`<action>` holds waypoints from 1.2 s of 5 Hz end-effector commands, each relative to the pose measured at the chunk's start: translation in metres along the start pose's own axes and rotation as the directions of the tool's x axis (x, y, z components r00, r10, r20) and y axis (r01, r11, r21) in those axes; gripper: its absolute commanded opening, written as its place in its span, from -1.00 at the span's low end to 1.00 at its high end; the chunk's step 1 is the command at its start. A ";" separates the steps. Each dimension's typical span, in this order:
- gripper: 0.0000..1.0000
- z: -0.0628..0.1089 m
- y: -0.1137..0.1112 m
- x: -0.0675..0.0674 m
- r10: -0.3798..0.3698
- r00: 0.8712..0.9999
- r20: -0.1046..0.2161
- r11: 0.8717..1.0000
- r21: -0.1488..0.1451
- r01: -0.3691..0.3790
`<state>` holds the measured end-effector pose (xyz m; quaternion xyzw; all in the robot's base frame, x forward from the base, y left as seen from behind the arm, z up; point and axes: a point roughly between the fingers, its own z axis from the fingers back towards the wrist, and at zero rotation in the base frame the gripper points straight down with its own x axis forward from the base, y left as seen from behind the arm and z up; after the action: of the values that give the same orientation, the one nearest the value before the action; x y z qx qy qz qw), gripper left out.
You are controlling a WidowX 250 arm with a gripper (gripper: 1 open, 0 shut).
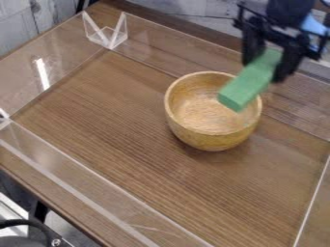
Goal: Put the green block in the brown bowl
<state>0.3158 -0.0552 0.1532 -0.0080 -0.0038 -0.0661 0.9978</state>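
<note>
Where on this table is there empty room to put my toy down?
The widest bare wood lies left of and in front of the round light-brown wooden bowl, out to the clear plastic wall. A narrower strip runs behind the bowl toward the clear folded stand. It is crowded over the bowl's right rim, where the gripper holds the bright green block.

I see my gripper (271,60) at two o'clock, clamped on the green block (250,82), which hangs tilted over the brown bowl's (194,130) right rim.
</note>
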 end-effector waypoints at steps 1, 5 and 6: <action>-1.00 0.023 0.029 -0.008 0.031 0.997 0.073 1.000 0.000 -0.031; -1.00 0.013 0.019 -0.025 0.038 0.995 0.093 0.999 0.001 -0.039; -1.00 0.010 0.017 -0.024 0.045 0.994 0.101 0.999 0.002 -0.046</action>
<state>0.2940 -0.0338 0.1431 -0.0094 -0.0186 -0.0392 0.9990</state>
